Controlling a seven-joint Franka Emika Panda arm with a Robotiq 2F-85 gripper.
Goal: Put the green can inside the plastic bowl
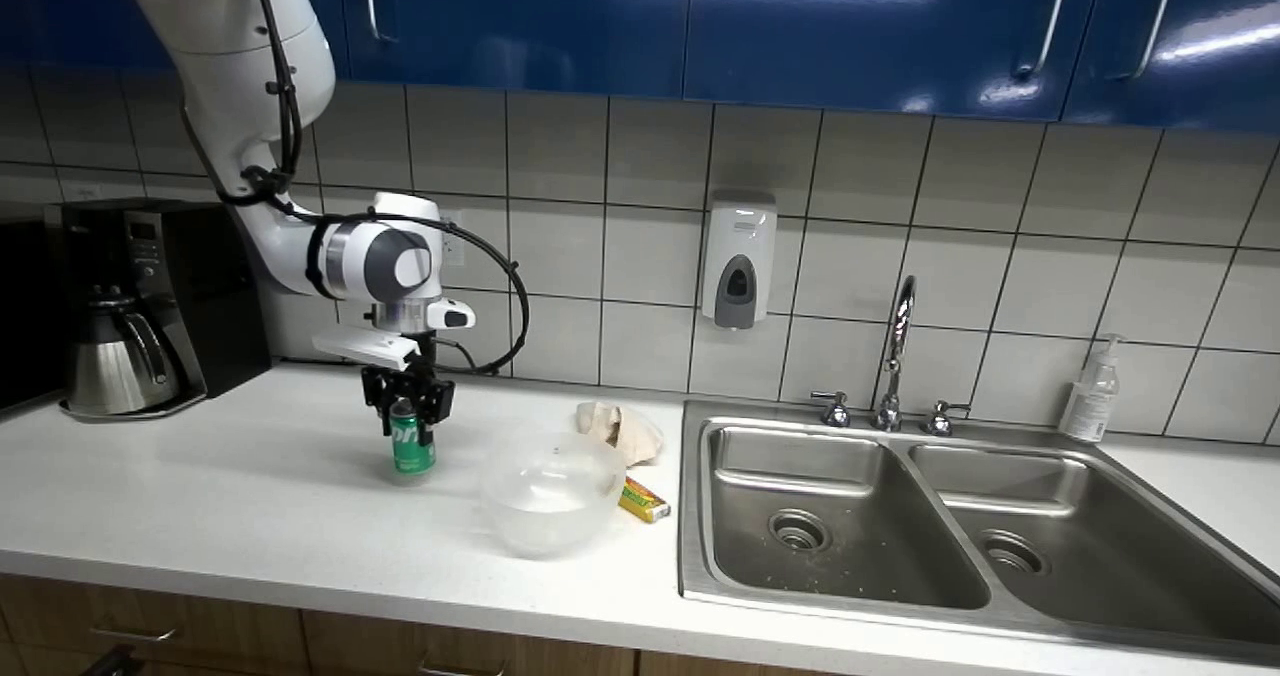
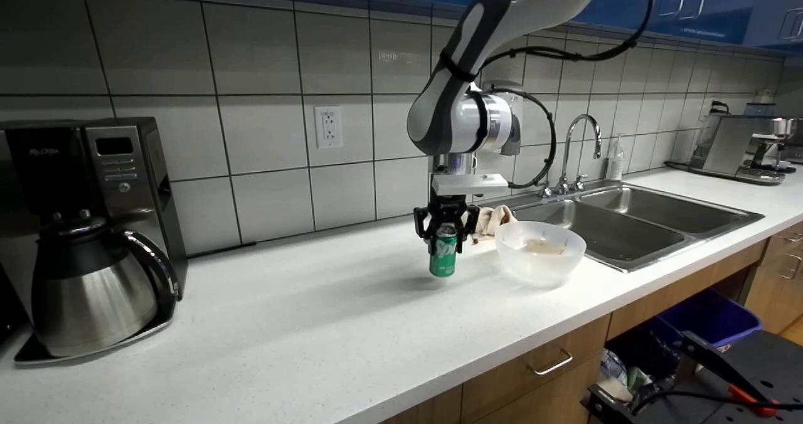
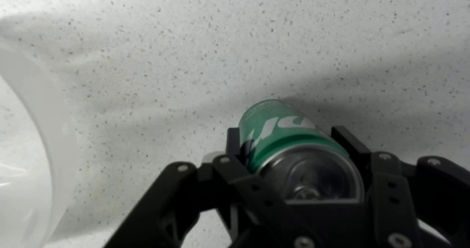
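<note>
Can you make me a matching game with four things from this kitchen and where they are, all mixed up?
1. green metal can
2. round translucent plastic bowl
3. silvery metal coffee pot
4. white plastic soap dispenser

A. on the base of the black boxy coffee maker
B. held in the black two-fingered gripper
C. on the pale tiled wall
D. between the can and the steel double sink

Pairs: 1-B; 2-D; 3-A; 4-C

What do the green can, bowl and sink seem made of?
The green can is probably metal, likely aluminium, with a printed finish; its lid looks silvery in the wrist view.
The bowl looks like plastic with a smooth, frosted finish, being milky and translucent, though glass isn't ruled out.
The sink is likely stainless steel, satin-finished, given its grey sheen and soft reflections.
</note>
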